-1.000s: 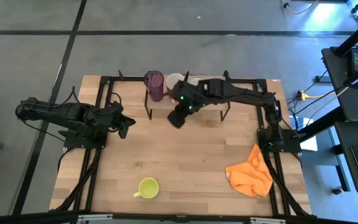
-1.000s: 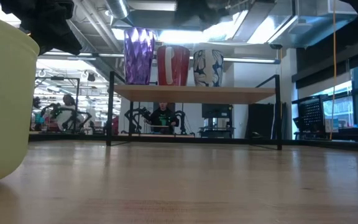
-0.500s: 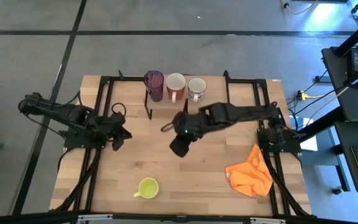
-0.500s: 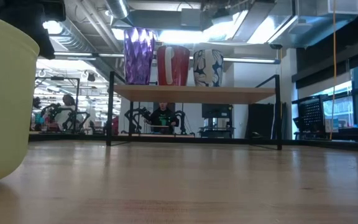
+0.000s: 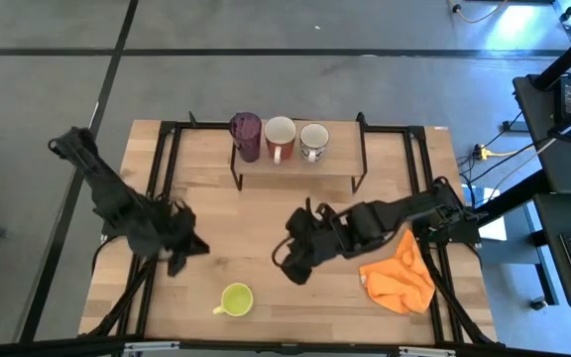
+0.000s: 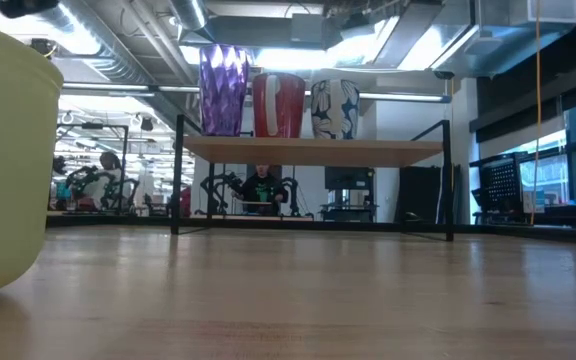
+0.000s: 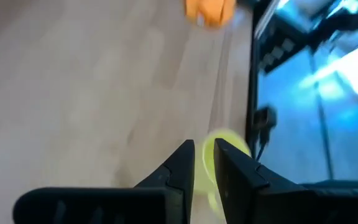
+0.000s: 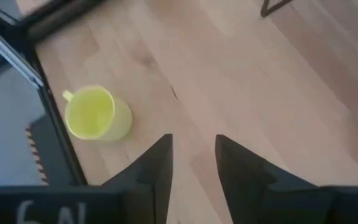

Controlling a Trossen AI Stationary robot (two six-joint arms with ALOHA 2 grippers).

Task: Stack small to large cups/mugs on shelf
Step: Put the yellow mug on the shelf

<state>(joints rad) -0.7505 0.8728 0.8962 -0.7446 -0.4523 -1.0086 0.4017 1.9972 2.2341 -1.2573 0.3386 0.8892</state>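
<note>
- Now the right gripper [image 5: 293, 266] hangs over bare tabletop [image 5: 256, 218] in the middle of the table; its fingers [image 8: 157, 163] stand parted with a clear gap, and nothing is between them or touching them.
- Ahead of it, toward the table's near edge, the yellow-green mug [image 5: 234, 298] stands upright and alone, near but apart from the fingertips, with free board all around it.
- On its other side, the orange cloth [image 5: 399, 277] lies close by the right arm's forearm.
- Behind it, well apart, the shelf [image 5: 295, 171] carries the purple tumbler [image 5: 245, 135], the reddish-brown mug [image 5: 280, 133] and the patterned mug [image 5: 313, 139] in a row, with bare board beyond the last.
- Across the mug, the left gripper [image 5: 179, 260] hovers with fingers [image 7: 182, 165] narrowly parted and empty.
</note>
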